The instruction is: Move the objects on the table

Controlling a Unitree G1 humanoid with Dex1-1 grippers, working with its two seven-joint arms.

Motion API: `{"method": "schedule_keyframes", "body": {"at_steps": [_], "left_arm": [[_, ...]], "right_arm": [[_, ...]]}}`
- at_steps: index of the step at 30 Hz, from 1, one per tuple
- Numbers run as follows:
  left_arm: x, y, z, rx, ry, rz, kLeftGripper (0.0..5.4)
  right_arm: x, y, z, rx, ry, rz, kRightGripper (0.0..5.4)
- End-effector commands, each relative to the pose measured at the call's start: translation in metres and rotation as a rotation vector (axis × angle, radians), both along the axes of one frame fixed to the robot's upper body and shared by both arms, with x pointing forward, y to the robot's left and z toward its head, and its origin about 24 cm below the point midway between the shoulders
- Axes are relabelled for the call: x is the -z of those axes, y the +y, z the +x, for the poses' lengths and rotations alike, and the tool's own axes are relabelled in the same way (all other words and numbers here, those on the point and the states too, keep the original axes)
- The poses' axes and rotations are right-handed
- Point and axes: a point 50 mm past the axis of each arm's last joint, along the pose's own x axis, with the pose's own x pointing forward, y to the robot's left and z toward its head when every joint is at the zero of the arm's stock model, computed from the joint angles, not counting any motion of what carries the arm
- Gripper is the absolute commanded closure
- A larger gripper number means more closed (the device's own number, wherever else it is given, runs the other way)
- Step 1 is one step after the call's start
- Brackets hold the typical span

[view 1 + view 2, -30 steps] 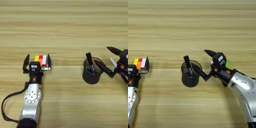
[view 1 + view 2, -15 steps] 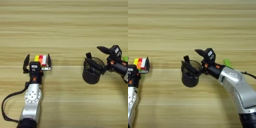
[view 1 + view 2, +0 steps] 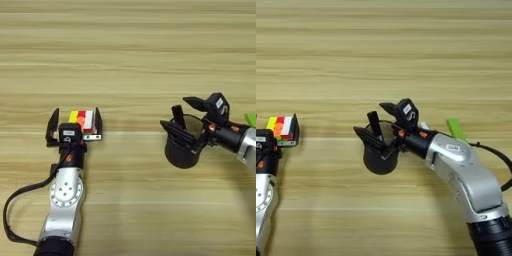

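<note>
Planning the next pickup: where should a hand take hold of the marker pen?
By its upper end, coming from above. The marker pen stands tilted in the pen cup, so only its top shows above the rim; the right hand is spread across that rim.

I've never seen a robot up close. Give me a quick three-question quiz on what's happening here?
1. True or false: the puzzle cube sits between the left gripper's open fingers.
2. What stands inside the pen cup?
3. The right gripper is: A) far from the cup, B) open around the cup's rim, C) on the cube.

Key: 1 true; 2 a black marker pen; 3 B.
</note>
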Motion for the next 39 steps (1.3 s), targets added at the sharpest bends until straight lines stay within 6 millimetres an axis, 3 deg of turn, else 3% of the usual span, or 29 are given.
{"method": "schedule_keyframes", "body": {"at_steps": [1,27,39], "left_arm": [[0.0005,-0.0014,-0.0002,0.002,0.011,0.008,0.0],[0.0005,-0.0023,-0.0009,0.003,0.01,0.01,0.0],[0.0001,-0.0028,-0.0011,0.002,0.01,0.009,0.0]], "right_arm": [[-0.0042,0.004,0.0037,-0.019,-0.019,-0.005,0.03],[0.0016,0.0092,0.0083,-0.022,0.009,0.0,0.03],[0.0034,0.0086,0.0083,-0.021,0.019,0.002,1.47]]}}
